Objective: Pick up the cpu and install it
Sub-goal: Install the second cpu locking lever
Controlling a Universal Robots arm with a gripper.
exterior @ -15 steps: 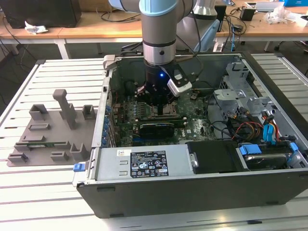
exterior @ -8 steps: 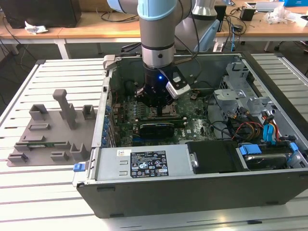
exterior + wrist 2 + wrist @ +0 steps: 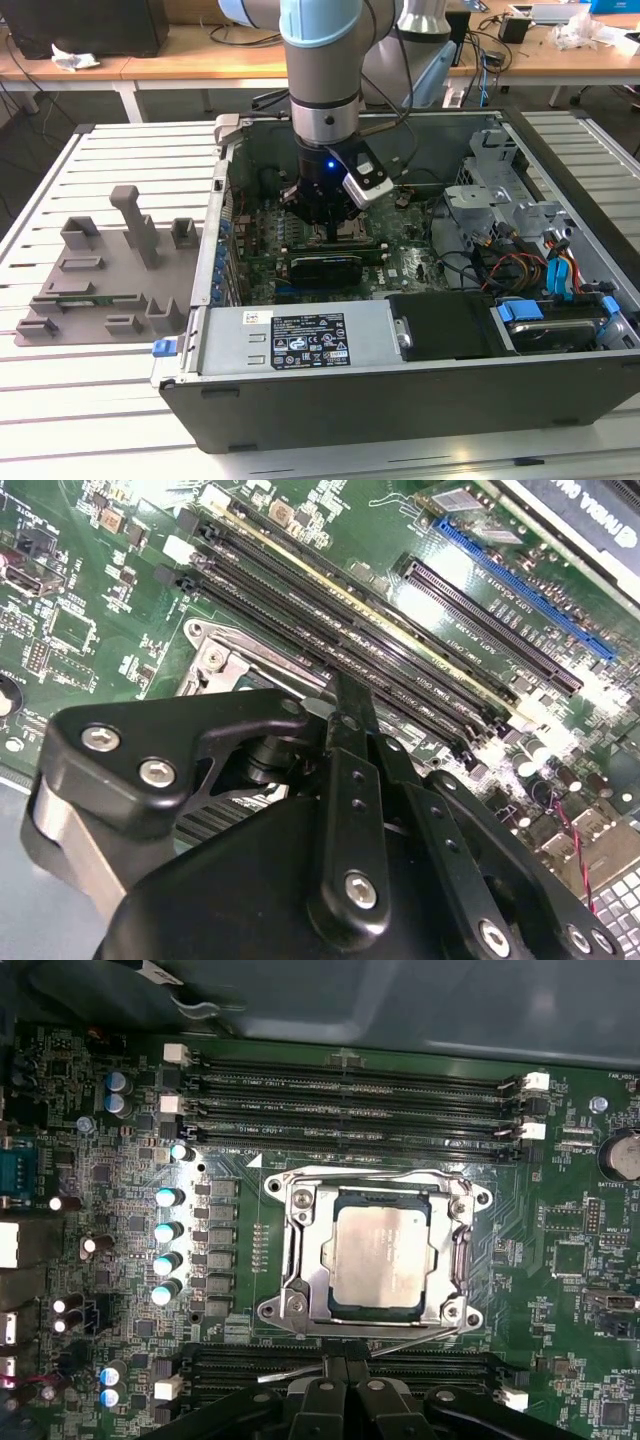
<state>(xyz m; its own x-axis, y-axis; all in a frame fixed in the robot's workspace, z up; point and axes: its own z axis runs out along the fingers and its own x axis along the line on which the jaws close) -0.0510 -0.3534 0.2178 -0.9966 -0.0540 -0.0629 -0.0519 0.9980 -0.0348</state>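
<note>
Silver-grey cpu (image 3: 378, 1257) sits in the socket (image 3: 300, 1260), just beyond the fingers (image 3: 345, 1385), which appear pressed together, holding nothing.

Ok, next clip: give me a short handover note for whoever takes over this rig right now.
Gripper: down inside the computer case, over the motherboard; its fingers meet at the socket's edge in the first wrist view, gripping nothing.
The cpu: lying flat inside the socket frame, silver top up.
Done: cpu appears placed in the socket.
Left: check that it is seated properly; the pictures alone do not settle that.
</note>
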